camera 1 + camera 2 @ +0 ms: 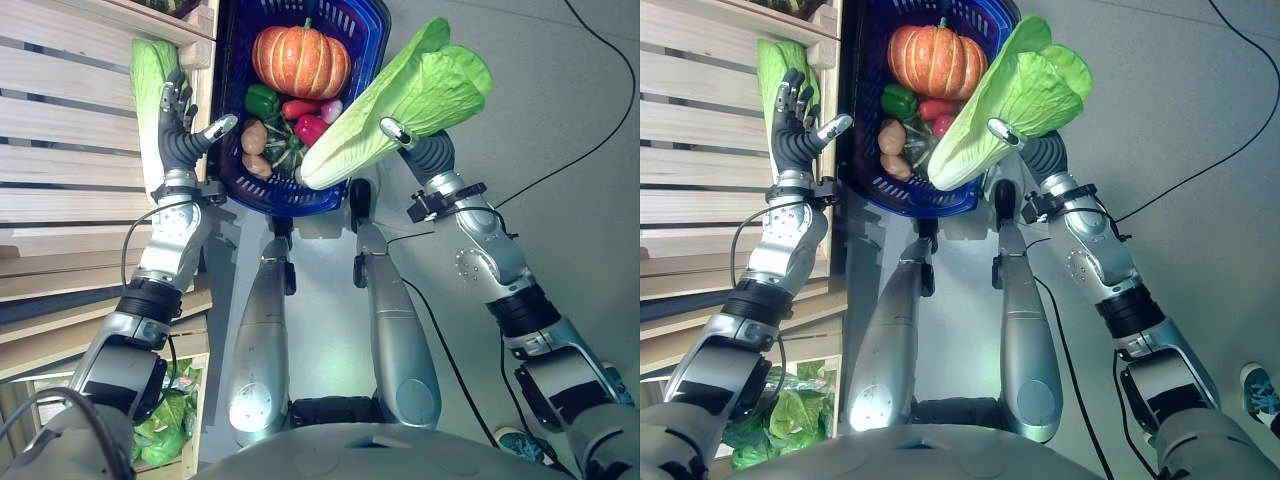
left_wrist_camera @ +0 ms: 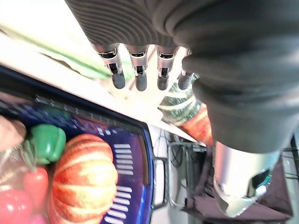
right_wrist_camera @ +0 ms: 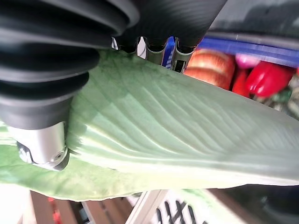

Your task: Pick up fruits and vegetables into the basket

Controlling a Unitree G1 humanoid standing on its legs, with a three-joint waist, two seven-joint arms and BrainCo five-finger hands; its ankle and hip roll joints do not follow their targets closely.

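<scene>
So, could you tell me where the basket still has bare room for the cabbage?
Little room. The pumpkin fills the far end of the basket; peppers and potatoes crowd the middle and near-left. The cabbage in the right hand overhangs the near-right rim. The left hand hovers outside.

No readable text, label, number or sign appears on anything here.
</scene>
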